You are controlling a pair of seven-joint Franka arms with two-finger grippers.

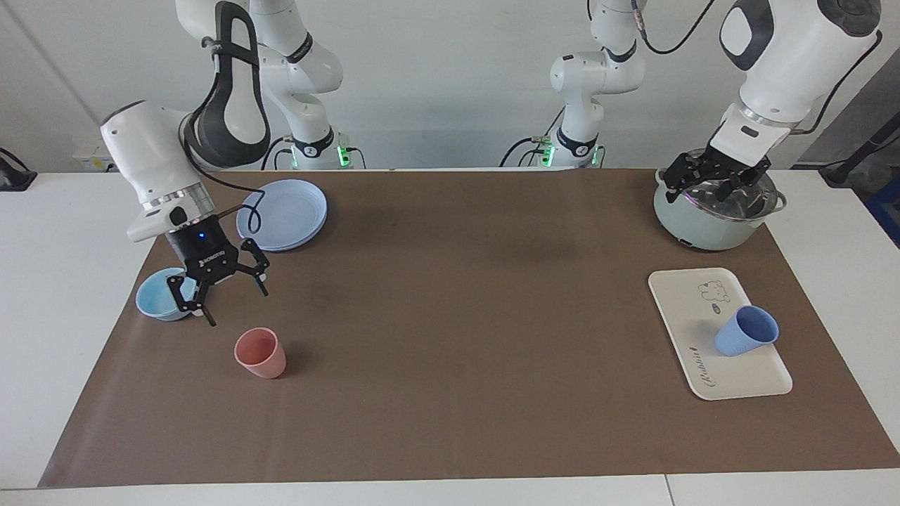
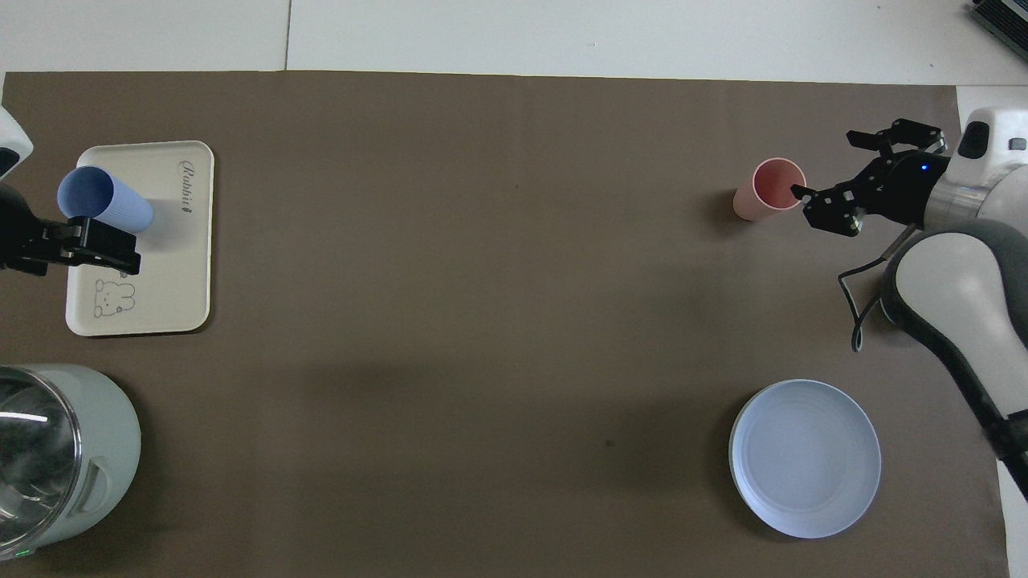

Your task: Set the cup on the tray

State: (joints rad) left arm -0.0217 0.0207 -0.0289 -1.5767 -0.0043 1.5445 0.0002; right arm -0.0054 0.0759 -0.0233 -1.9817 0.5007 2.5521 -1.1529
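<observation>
In the facing view we began at the left of the frame, where the right claw (image 1: 228, 292) hung with its fingers spread apart and nothing between them, raised above the light-blue bowl (image 1: 158, 295) and the brown mat (image 1: 450, 316) that covered the table (image 1: 42, 281). Just below it in the frame a salmon-pink cup (image 1: 261, 353) stood upright on the mat, and above it, in the upper left, we saw a round blue plate (image 1: 283, 213).

Moving right across the bare middle of the mat, we came to the tray (image 1: 717, 337) at the right of the frame, toward the left arm's end of the table. The cup (image 1: 747, 332) rested on that tray, standing upright with its open mouth facing up; no claw touched it.

In the upper right, the left claw (image 1: 717, 184) hovered over a pale green pot (image 1: 710, 218) with a glass lid, its fingers apart and empty.
</observation>
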